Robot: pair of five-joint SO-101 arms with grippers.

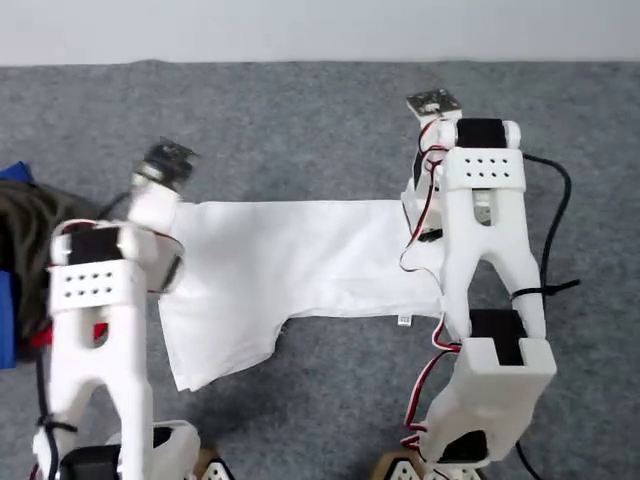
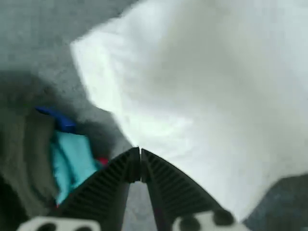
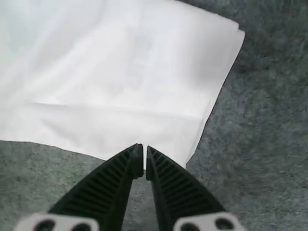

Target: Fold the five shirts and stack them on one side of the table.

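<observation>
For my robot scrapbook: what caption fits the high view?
Left gripper and right gripper poised at opposite ends of a white shirt on the grey table, other clothes piled aside.

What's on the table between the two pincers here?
The white shirt, lying on the grey table, spans the stretch between the left pincer and the right pincer; the high view shows it.
</observation>
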